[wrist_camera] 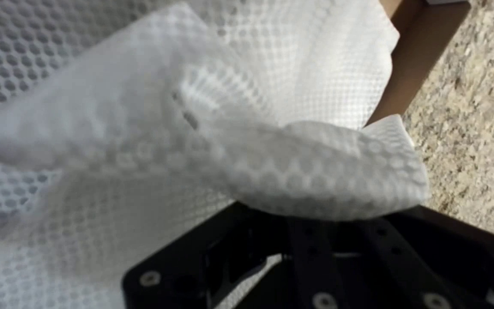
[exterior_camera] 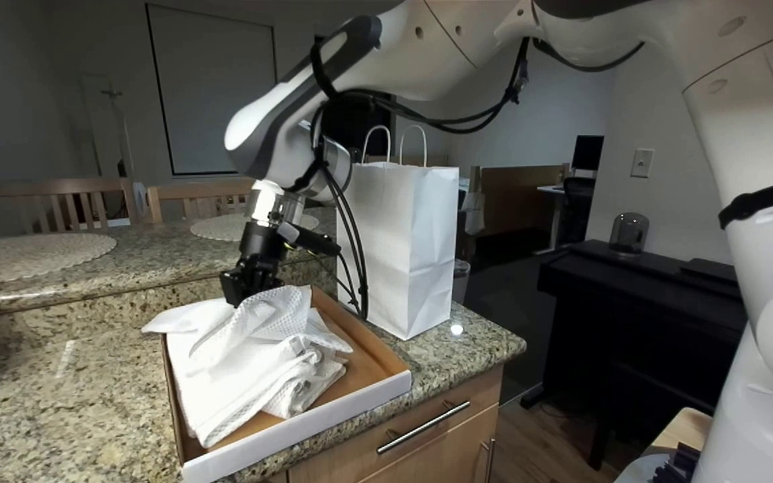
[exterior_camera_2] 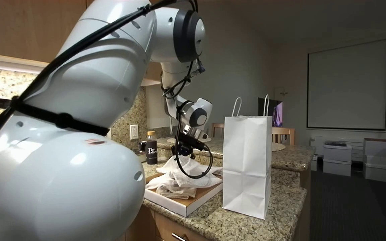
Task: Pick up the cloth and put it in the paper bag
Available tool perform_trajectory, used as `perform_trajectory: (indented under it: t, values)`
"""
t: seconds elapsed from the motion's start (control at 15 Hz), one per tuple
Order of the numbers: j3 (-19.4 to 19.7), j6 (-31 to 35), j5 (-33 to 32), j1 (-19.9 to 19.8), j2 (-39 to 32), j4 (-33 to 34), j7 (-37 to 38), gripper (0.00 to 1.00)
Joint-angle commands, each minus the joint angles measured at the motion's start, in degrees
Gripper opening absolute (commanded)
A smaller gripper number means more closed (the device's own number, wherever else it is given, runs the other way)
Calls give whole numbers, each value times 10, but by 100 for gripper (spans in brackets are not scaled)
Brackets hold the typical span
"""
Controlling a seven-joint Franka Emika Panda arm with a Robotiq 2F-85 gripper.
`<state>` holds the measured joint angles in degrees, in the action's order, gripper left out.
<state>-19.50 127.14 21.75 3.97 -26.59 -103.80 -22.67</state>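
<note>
Ext. view: black gripper (exterior_camera: 244, 295) tilts down onto a rumpled white cloth (exterior_camera: 225, 379). Cloth lies in a low tray (exterior_camera: 292, 431) under the fingers (exterior_camera: 231, 288); a raised fold stands right at the tips & partly hides them, and one corner pokes past the tray's edge.

Ext. view w/ the bag (exterior_camera_2: 246, 164) to one side of the fingers: white, upright on the counter (exterior_camera_2: 209, 215), just beside the tray, handles up, its top above fingertip level.

Wrist view: fabric is honeycomb mesh; a blurred fold lies across the fingertips, so can't tell how far apart they are or if they've a grip on it.

Handling (a guess): v. light, soft, limp, not fragile; will droop from any hold. Loose layers could slide, & a shallow nip may bring up only one. Best spot: that raised fold at the tips, pinched deep, several layers thick. High lift prob. needed after, to keep tails off the bag's rim.
</note>
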Motion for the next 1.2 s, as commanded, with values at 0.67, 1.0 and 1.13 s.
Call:
perform_trajectory:
  t: [0.67, 1.0, 1.13]
  values:
    - [13, 39, 104, 41, 269, -80, 31, 10]
    - [41, 48, 86, 66, 357, -77, 115, 10]
    - [53, 44, 71, 69, 388, -71, 151, 9]
